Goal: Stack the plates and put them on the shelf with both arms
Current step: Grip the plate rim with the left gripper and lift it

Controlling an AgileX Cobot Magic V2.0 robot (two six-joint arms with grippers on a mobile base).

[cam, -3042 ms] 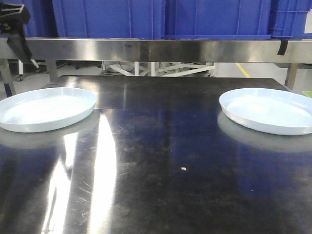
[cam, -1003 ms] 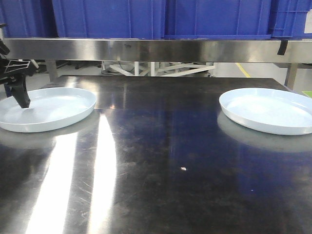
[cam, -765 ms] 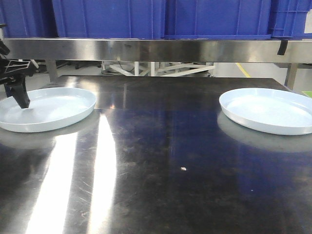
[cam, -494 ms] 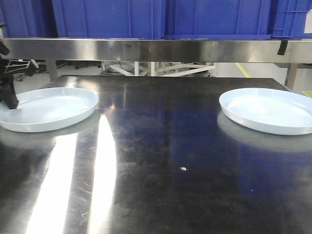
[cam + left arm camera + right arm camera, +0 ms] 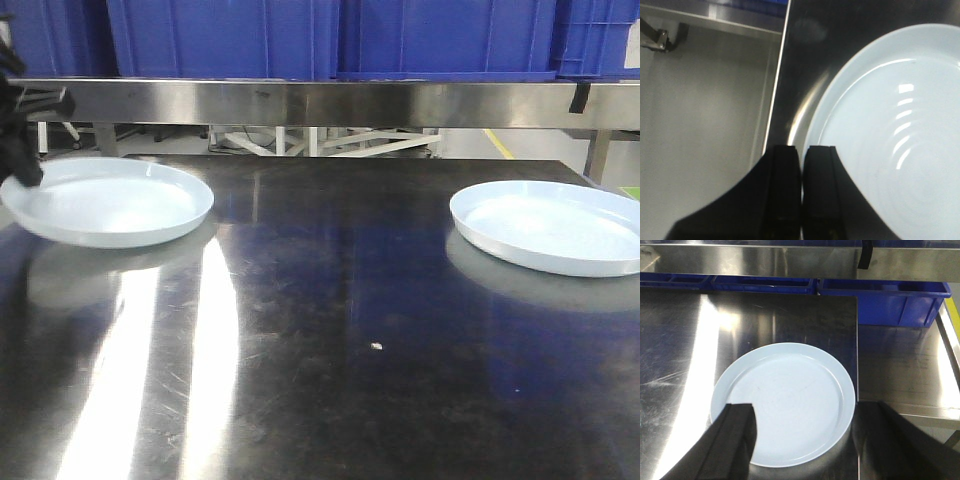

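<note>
**One-edge pinch on the left plate is the weak point**

Largest first: the shelf runs across 12 o'clock, its steel front rail hanging low over the far side of the tabletop. Any stack I carry up there has to clear that rail, and a tilted plate could clip it. The tabletop is glossy and looks slick, so I'd expect a nudged plate to skate rather than stay put.

The left plate is at 9 o'clock, and in the front view it seems to sit slightly above its own reflection, off the surface. It is held at a single spot on its 9 o'clock rim, so the free side could sag, swing or slip out during the carry across. The right plate lies flat at 3 o'clock. The right wrist view shows its rim close to the table's edge, so a hard landing from the other plate might push it over.

The left gripper is clenched, only a hairline slit between the fingers, and the plate's rim runs in right at the tips. I judge it is gripping that rim, though the contact itself is hidden. The right gripper is spread wide well short of the right plate, holding nothing.
</note>
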